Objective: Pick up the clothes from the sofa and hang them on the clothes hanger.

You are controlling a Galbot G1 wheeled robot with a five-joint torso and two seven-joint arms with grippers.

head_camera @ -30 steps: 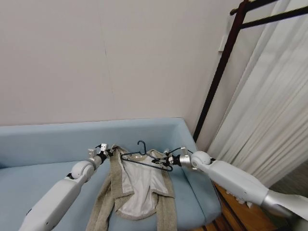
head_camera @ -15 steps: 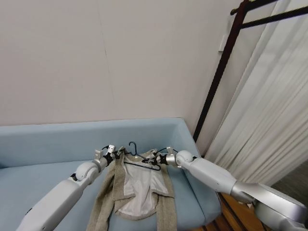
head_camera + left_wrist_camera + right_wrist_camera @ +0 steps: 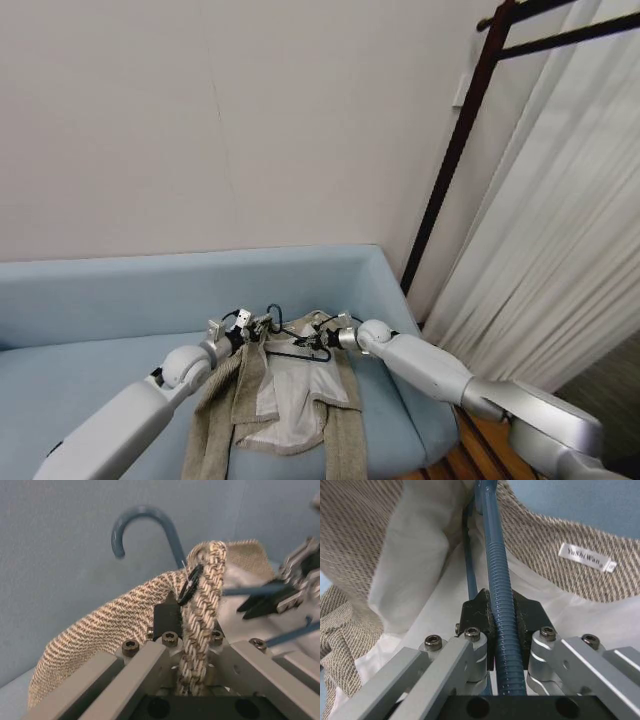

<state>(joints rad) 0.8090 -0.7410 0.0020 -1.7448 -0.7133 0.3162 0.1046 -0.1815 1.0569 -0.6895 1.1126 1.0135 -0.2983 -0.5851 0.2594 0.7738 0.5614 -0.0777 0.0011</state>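
Jacket (image 3: 290,400) on hanger (image 3: 492,555), draped over sofa (image 3: 100,290): left gripper (image 3: 192,625) pinching its edge, right gripper (image 3: 497,615) clamped on the hanger bar, whose long axis spans the 2; rack (image 3: 455,150) stands rightward, nearer the right arm.

The jacket (image 3: 215,440) is rough woven cloth with a smooth white lining (image 3: 290,385). The hanger (image 3: 496,580) looks like ridged blue plastic. The left tool (image 3: 192,625) and right tool (image 3: 501,615) are dull grey metal.
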